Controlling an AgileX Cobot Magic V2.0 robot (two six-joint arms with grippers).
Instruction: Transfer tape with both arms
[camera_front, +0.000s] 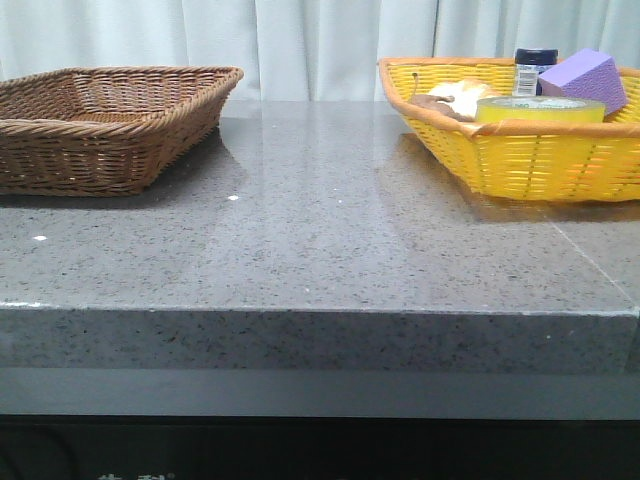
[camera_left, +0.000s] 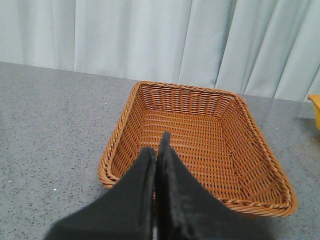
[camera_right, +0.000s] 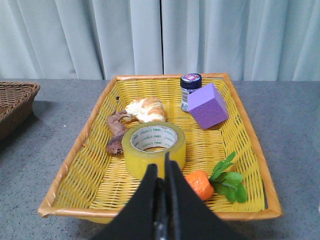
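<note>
Nothing is done yet, I judge: the tape (camera_right: 153, 145) lies flat in the yellow basket (camera_front: 520, 165) at the front view's upper right, and the brown basket (camera_front: 100, 150) at upper left holds nothing. The left gripper (camera_left: 157, 150) and right gripper (camera_right: 161, 170) are both pressed together (neither holds anything). The grey speckled table (camera_front: 320, 240) backs onto pale curtains (camera_front: 300, 40).

Brown wicker basket (camera_front: 105, 120) sat table-left; yellow basket (camera_right: 90, 170) right, holding purple block (camera_right: 208, 106), dark-capped jar (camera_right: 190, 89), bread roll (camera_right: 145, 109), toy carrot (camera_right: 200, 184).
</note>
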